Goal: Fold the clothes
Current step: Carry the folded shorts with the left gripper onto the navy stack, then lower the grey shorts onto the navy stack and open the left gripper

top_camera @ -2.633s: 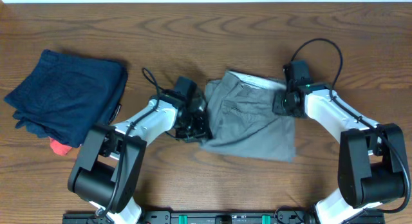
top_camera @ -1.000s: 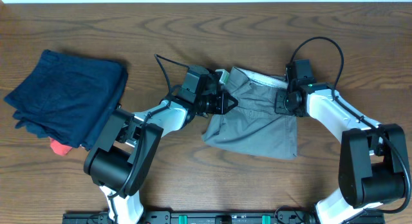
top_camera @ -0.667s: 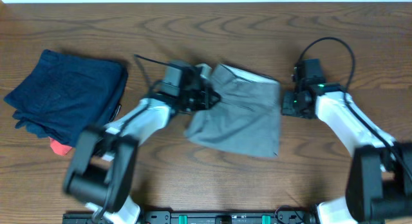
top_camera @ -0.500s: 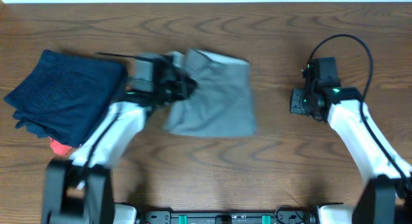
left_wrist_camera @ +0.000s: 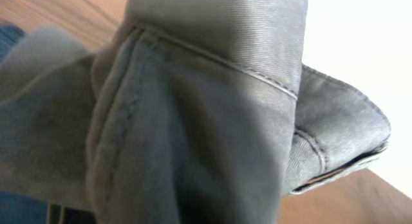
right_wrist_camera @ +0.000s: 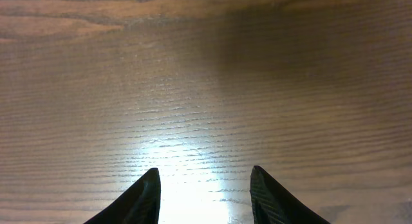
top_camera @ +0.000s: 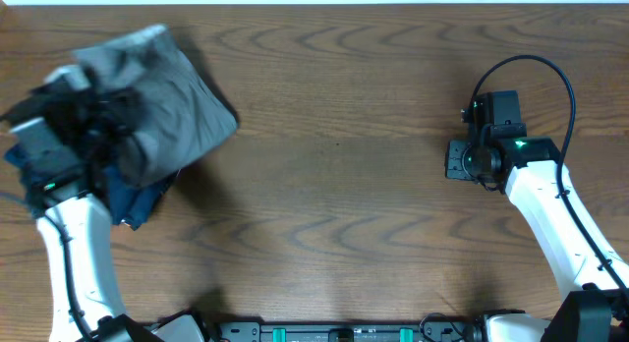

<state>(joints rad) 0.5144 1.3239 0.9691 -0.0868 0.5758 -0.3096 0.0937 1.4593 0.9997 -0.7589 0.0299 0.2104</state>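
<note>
The folded grey shorts [top_camera: 167, 77] hang bunched from my left gripper [top_camera: 103, 126] at the far left of the table, above the dark navy pile [top_camera: 133, 199]. In the left wrist view the shorts [left_wrist_camera: 193, 121] fill the frame with a hem seam and a folded edge, and they hide my fingers. The overhead view is blurred around that gripper. My right gripper [top_camera: 454, 160] is at the right, far from the shorts. In the right wrist view it [right_wrist_camera: 205, 176] is open and empty over bare wood.
Only a corner of the navy garments shows under the shorts, and a strip of navy [left_wrist_camera: 9, 34] shows in the left wrist view. The wooden table [top_camera: 334, 185] spans the frame, with its far edge at the top.
My left arm has swept the grey shorts from the table's middle to the far left, over the navy pile. My right gripper has let go and drawn back a little to the right.
</note>
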